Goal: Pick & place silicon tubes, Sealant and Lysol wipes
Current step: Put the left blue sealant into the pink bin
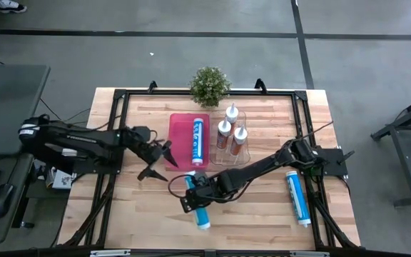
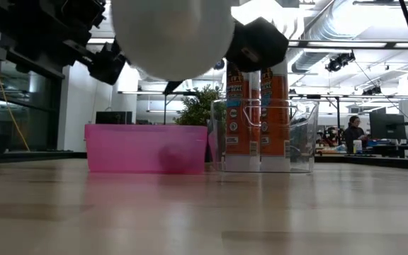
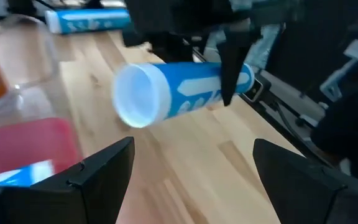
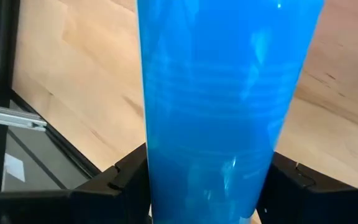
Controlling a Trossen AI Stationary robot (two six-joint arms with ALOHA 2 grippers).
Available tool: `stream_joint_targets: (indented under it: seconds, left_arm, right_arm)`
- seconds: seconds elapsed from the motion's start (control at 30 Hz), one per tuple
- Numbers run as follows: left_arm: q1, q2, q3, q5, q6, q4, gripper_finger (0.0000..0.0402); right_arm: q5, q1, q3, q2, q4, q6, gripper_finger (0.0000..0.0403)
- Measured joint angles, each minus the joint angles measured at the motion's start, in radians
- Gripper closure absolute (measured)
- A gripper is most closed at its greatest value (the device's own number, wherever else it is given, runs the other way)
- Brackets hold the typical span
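My right gripper (image 1: 195, 191) is shut on a blue silicone tube (image 1: 200, 208) over the near middle of the table. The low view shows the tube's white round end (image 2: 172, 32) high above the table top. My left gripper (image 1: 159, 160) hangs open beside the pink tray (image 1: 178, 143), its fingers apart and bare, facing the held tube (image 3: 179, 93). A second blue tube (image 1: 198, 141) lies in the pink tray. A third one (image 1: 297, 198) lies on the table at the near right. Three orange-and-white sealant bottles (image 1: 231, 130) stand in a clear bin (image 2: 264, 134). My right gripper pinches the blue tube's round body (image 4: 166, 155) between its two fingers, one finger (image 3: 229, 74) on each side. In the high view the hold sits near the tube's middle. The fingers slant down from the table's right side. The tube is lifted clear, its white round end toward the near edge.
A small potted plant (image 1: 210, 84) stands at the far edge. A black frame (image 1: 120, 96) runs around the table top. Bare wood lies at the near left (image 1: 134, 214). A person (image 2: 353, 133) sits in the room beyond the table.
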Motion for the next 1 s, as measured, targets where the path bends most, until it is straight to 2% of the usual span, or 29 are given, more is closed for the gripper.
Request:
stream_joint_targets:
  seconds: [0.17, 0.43, 0.63, 0.8, 1.0]
  left_arm:
    - [-0.086, 0.11, 0.01, -0.066, 0.018, 0.08, 0.0078]
    - [-0.204, 0.223, 0.105, -0.309, 0.189, 0.073, 0.0078]
    - [-0.275, 0.235, 0.18, -0.376, 0.345, -0.067, 0.0078]
    - [-0.336, 0.258, 0.226, -0.431, 0.45, -0.142, 0.0078]
    - [-0.394, 0.324, 0.229, -0.561, 0.533, -0.139, 0.0078]
  right_arm:
    - [-0.025, -0.005, 0.0, 0.0, 0.016, -0.001, 0.0195]
    - [-0.092, 0.004, 0.0, 0.001, 0.026, -0.008, 0.0195]
    - [-0.107, 0.028, -0.008, 0.001, -0.005, 0.027, 0.0195]
    - [-0.117, 0.029, -0.062, 0.001, 0.057, 0.052, 0.0195]
    - [-0.114, 0.03, -0.138, 0.002, 0.261, 0.077, 0.0195]
